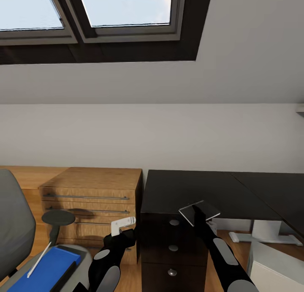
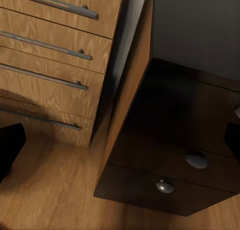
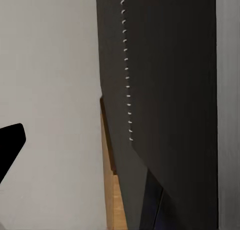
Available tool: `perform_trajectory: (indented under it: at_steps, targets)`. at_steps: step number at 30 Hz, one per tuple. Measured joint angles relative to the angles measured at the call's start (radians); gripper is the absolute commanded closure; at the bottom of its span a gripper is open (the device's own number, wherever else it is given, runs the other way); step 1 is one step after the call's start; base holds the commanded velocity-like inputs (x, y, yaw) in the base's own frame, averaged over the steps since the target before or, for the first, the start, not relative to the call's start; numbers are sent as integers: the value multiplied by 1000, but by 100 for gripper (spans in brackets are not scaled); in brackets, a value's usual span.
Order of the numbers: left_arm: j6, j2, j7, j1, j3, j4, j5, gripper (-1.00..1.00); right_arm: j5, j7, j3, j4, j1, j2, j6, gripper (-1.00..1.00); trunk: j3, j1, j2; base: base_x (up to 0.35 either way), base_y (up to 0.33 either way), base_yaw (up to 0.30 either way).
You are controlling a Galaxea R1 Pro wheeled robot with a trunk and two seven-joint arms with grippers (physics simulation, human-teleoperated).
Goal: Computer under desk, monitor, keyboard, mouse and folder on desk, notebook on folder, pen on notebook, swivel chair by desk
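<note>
With the right end effector clamped on the notebook above the desk, and the left end effector spread empty, the robot should first bring the folder, left of the desk, across.

Desk against the wall, its drawer pedestal under its left end; wood cabinet just left of the pedestal; swivel chair further left, folder on its seat, pen on the folder; computer under the desk at right
</note>
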Motion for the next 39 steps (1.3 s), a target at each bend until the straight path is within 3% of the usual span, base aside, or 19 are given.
perform_trajectory:
  at_steps: [21, 33, 39]
  targets:
    - [0, 0, -1, 0, -2, 0, 0, -100, 0, 0, 0, 0, 0, 0, 0, -100, 0, 0, 0, 38, 0, 0]
    - [0, 0, -1, 0, -2, 0, 0, -100, 0, 0, -1, -1, 0, -1, -1, -100, 0, 0, 0, -175, 0, 0]
    - [0, 0, -1, 0, -2, 0, 0, -100, -4, -31, -8, 0, 0, -23, -4, -100, 0, 0, 0, -9, 0, 0]
